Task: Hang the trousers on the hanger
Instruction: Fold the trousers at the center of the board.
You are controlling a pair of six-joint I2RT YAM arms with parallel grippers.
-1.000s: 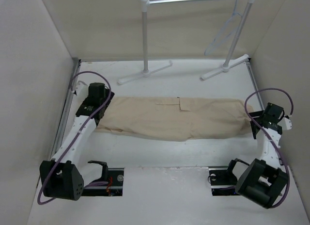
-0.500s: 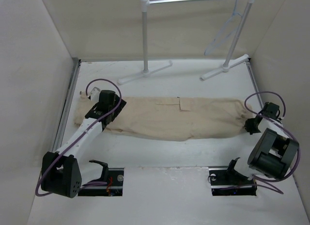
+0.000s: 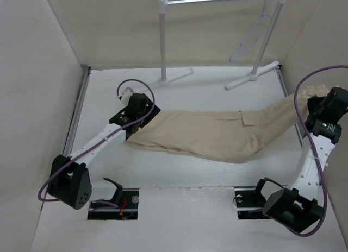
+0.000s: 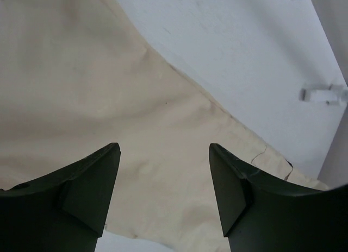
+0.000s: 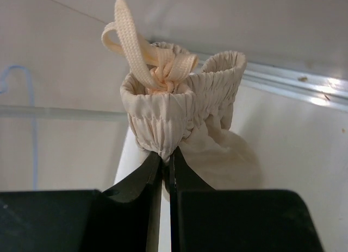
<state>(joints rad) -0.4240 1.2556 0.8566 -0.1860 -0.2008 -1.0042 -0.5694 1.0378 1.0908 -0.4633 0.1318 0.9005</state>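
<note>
The beige trousers (image 3: 217,133) lie stretched across the table, their right end raised. My right gripper (image 3: 318,104) is shut on the gathered drawstring waist (image 5: 179,105) and holds it off the table near the right wall; the jaws (image 5: 166,154) pinch the elastic hem. At the leg ends my left gripper (image 3: 140,123) hovers open, its fingers (image 4: 92,187) apart over flat cloth (image 4: 109,89) with nothing between them. The pale wire hanger (image 3: 253,35) hangs from the rail at the back right, and shows as a thin blue wire (image 5: 35,127) in the right wrist view.
A white tubular rack (image 3: 162,40) with two posts and spreading feet (image 3: 163,82) stands along the back of the table. Beige walls close in the left, right and back. A metal rail (image 3: 76,121) runs along the left table edge.
The right gripper shut on the waist, then lifted it up and toward the back right, dragging the trousers rightward. The left arm moved right, following the leg ends, still open.
</note>
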